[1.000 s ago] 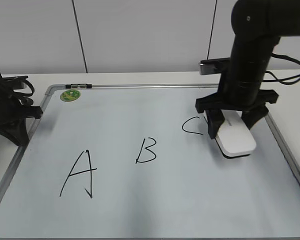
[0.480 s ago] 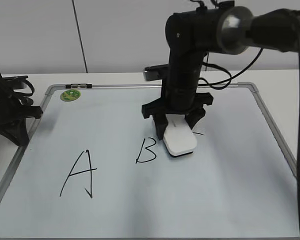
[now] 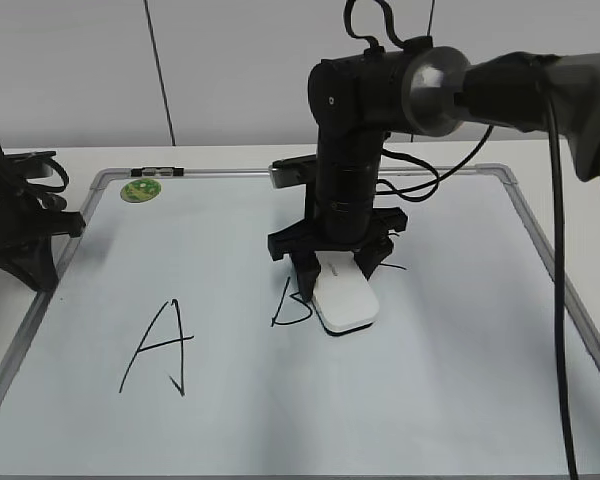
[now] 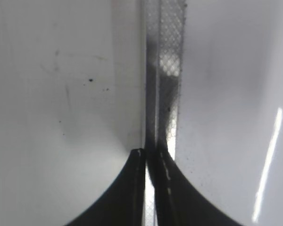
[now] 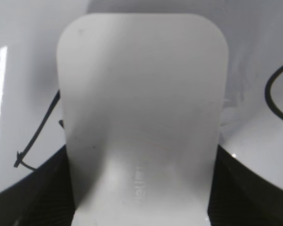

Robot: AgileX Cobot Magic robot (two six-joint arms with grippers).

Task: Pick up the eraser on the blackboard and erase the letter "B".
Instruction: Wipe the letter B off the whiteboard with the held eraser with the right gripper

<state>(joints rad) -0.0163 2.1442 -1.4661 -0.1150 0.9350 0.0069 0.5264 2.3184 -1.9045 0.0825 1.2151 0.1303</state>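
- Right end effector (image 3: pixel 332 272) clamped on eraser (image 3: pixel 342 298), jaws on its two long sides.
- Eraser flat on blackboard (image 3: pixel 430 400), covering right part of the "B" (image 3: pixel 285 305); left strokes visible.
- "A" (image 3: pixel 160 347) intact, well left.
- Left end effector (image 4: pixel 151 155) at frame's left edge, fingers together, empty.

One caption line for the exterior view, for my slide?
Right gripper presses the eraser over the letter "B".
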